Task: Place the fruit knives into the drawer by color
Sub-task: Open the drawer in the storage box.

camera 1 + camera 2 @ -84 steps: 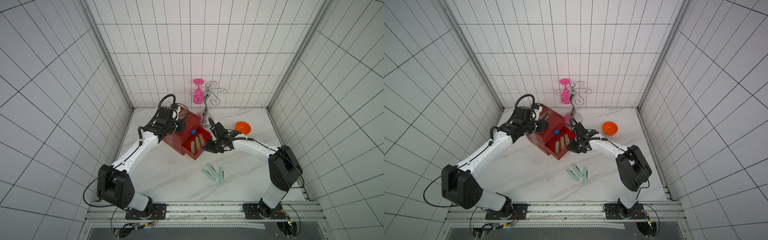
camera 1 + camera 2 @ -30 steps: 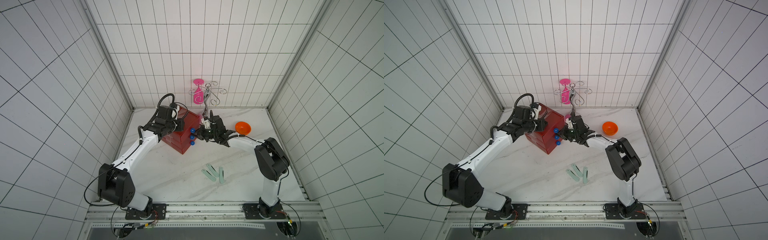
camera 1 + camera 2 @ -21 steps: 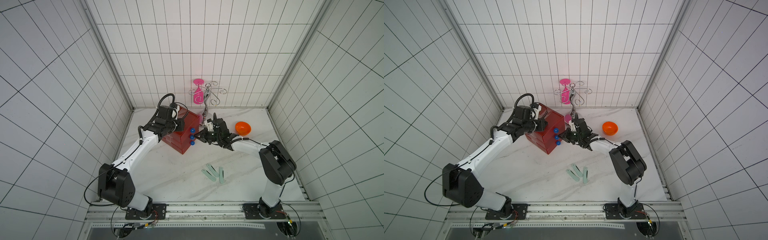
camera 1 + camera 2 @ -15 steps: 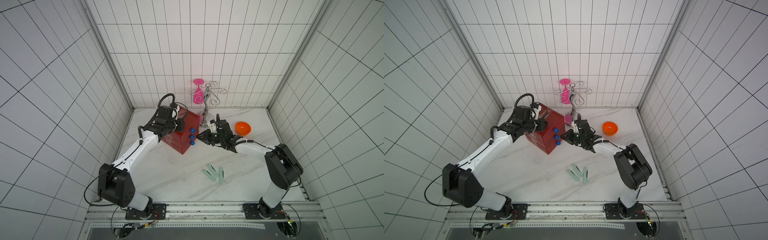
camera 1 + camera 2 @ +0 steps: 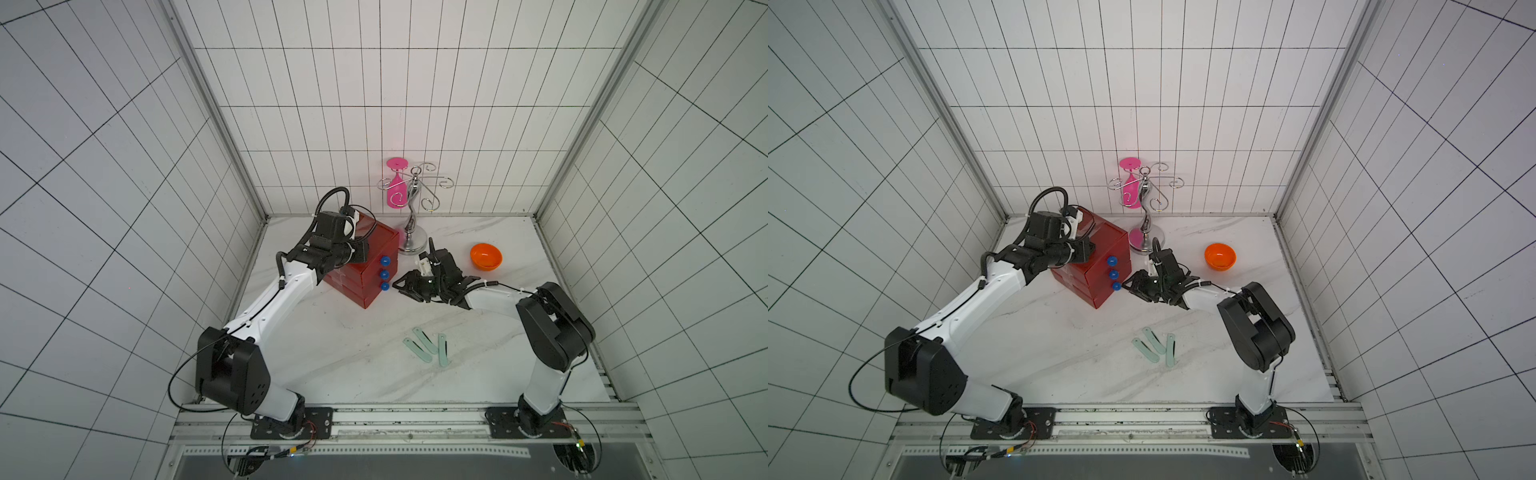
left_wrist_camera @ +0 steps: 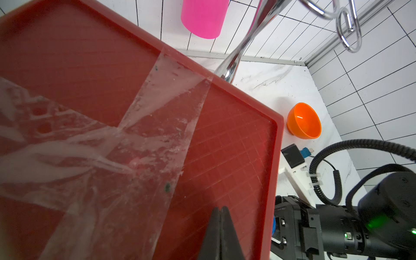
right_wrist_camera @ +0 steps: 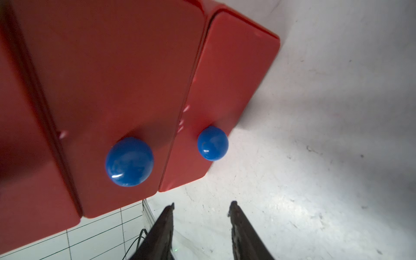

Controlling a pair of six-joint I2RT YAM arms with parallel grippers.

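The red drawer stands at the back left with all three blue-knobbed drawers pushed in. My left gripper is shut, its tips resting on the drawer's taped top. My right gripper is open and empty, just off the lowest knob and low over the table. Three mint green fruit knives lie together on the marble nearer the front. No other fruit knives show.
An orange bowl sits at the back right. A chrome hook stand carrying an upside-down pink cup stands behind the drawer, close to my right wrist. Tiled walls close in three sides.
A drawer that stood open with knives inside is shut. Over the last second my right gripper has backed away from the knobs, dropped lower and opened. The left arm has not moved.
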